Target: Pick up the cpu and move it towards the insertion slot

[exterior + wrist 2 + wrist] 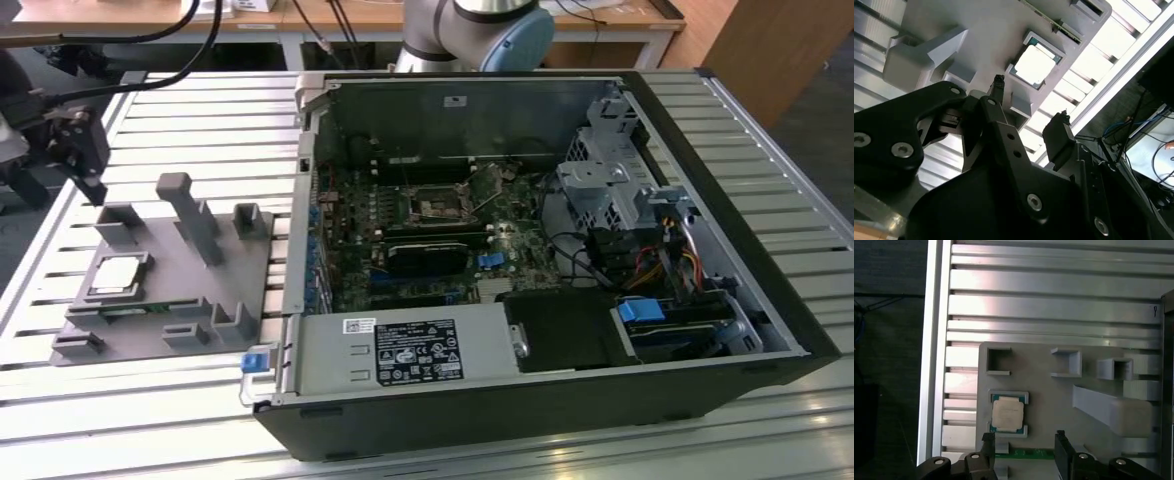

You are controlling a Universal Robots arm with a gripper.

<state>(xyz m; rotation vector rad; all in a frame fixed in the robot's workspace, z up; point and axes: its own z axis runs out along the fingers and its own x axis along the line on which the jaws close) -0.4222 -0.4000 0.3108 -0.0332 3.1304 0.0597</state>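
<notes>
The cpu (118,275) is a small flat square chip with a pale silver top, lying in a recess of the grey plastic block (174,300) at the exterior view's left. Both wrist views show the cpu (1035,64) (1007,415) just beyond my black fingertips. My gripper (1030,102) (1024,437) hangs above the block, open, with nothing between its fingers. In the exterior view the gripper (80,170) is up and to the left of the block. The insertion slot (438,207) is a dark square socket with a silver frame on the motherboard inside the open computer case.
A narrow green circuit strip (1024,454) lies in the block beside the cpu. Grey posts (187,215) stand up from the block. The black computer case (534,400) has high walls, cables and a drive cage (607,190) around the socket. The table is ribbed aluminium (1054,305).
</notes>
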